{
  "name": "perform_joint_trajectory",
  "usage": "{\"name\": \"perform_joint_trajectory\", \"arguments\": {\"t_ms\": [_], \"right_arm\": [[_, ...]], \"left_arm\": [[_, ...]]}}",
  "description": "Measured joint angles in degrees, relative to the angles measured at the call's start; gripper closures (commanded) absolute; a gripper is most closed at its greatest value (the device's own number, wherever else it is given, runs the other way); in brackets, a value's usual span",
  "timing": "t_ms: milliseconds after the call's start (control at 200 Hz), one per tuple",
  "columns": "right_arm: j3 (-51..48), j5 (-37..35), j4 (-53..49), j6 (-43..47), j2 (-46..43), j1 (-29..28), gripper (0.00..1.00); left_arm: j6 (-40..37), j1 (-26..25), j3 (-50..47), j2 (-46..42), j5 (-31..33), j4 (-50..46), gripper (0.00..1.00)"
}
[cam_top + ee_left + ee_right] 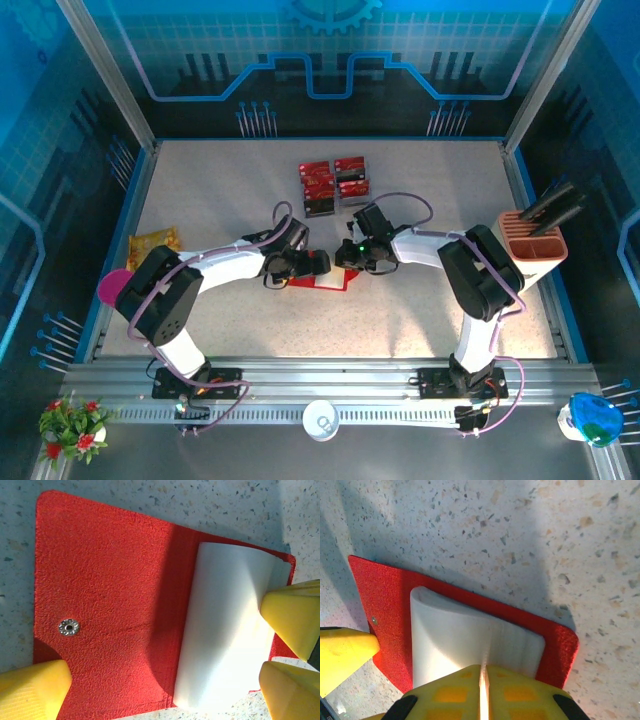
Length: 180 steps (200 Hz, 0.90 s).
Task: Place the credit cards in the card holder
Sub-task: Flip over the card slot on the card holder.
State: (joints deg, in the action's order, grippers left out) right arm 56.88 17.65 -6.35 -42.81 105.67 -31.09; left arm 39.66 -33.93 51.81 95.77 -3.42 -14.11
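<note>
The card holder [330,282] lies open mid-table, red inside with a snap stud and pale pockets [225,635]. My right gripper [484,672] is shut on the edge of a pale pocket [455,640], which bows up off the red cover [385,595]. It comes in from the right [350,258]. My left gripper [160,695] is open and straddles the holder [105,605], one fingertip [30,690] on the red flap near the stud. In the top view it [305,265] meets the holder from the left. The credit cards [335,185], red with black bands, lie grouped on the table beyond both grippers.
A yellow-orange snack packet [152,243] lies at the left edge. A salmon-pink compartment box [533,245] with black items stands at the right edge. A white cup [321,420] sits on the front rail between the arm bases.
</note>
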Motion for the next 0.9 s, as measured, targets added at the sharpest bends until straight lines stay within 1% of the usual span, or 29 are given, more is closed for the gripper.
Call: {"name": "perform_joint_trajectory", "arguments": {"t_ms": [325, 575, 710, 900], "right_arm": [[1.5, 1.2, 0.0, -0.3, 1.4, -0.1, 0.88], [3.2, 1.4, 0.0, -0.7, 2.7, -0.7, 0.88], [3.3, 1.4, 0.0, -0.8, 2.7, -0.7, 0.87], [3.3, 1.9, 0.0, -1.3, 2.7, -0.5, 0.86]], "left_arm": [[-2.3, -0.7, 0.6, 0.6, 1.2, -0.9, 0.01], [-2.7, -0.9, 0.5, 0.6, 1.7, -1.0, 0.01], [-2.9, -0.9, 0.5, 1.0, 2.1, -1.2, 0.09], [-4.1, -0.9, 0.5, 1.3, 2.7, -1.8, 0.17]]}}
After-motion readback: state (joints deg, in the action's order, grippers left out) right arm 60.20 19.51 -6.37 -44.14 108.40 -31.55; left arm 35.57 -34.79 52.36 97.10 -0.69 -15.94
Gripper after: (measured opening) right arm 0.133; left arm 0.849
